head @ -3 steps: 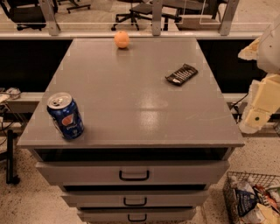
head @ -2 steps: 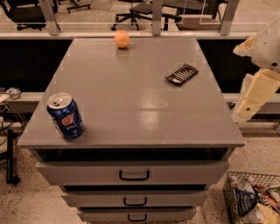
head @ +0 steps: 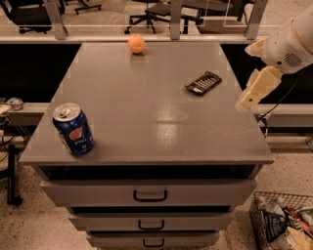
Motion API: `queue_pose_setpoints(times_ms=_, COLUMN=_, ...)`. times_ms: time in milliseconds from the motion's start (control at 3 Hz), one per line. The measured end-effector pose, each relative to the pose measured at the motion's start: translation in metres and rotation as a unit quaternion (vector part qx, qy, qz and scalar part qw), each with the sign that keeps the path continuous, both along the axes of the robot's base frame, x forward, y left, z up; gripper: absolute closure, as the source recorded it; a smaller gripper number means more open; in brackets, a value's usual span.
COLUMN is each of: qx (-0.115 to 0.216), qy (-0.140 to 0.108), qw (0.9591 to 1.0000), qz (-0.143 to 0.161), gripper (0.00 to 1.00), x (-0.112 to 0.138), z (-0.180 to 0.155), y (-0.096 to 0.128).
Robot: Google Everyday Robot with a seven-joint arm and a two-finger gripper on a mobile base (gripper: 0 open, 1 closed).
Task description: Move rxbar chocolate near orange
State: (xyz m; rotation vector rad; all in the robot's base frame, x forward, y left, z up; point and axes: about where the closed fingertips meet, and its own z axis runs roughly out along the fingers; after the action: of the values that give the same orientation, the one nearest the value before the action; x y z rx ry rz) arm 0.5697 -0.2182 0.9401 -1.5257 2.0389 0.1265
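While the white arm (head: 292, 39) enters from the upper right, its tool (head: 246, 100) hangs angled down and to the left, just off the right edge of the counter (head: 146, 122); it is fully open. Grey counter, three drawers below. Chocolate bar (head: 203, 82): dark wrapper, lying flat near the right edge, close to the tool but apart from it. Orange (head: 136, 43): far edge, well apart from the bar. Blue soda can (head: 73, 129): upright, front left corner. Wire basket (head: 281, 219) on the floor, lower right; office chairs (head: 156, 10) behind.
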Motion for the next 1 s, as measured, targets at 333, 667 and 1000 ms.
queue_pose_setpoints(times_ms=333, qx=0.051, qy=0.008, qw=0.9986, qz=-0.013, gripper=0.00, x=0.0752, z=-0.0362, y=0.0215)
queue_pose_setpoints(times_ms=667, qx=0.051, qy=0.008, qw=0.9986, qz=-0.013, gripper=0.00, x=0.0753, z=-0.0363, y=0.0217)
queue_pose_setpoints(times_ms=1000, qx=0.058, qy=0.009, qw=0.9982, qz=-0.013, gripper=0.00, x=0.0790, z=-0.0411, y=0.0272)
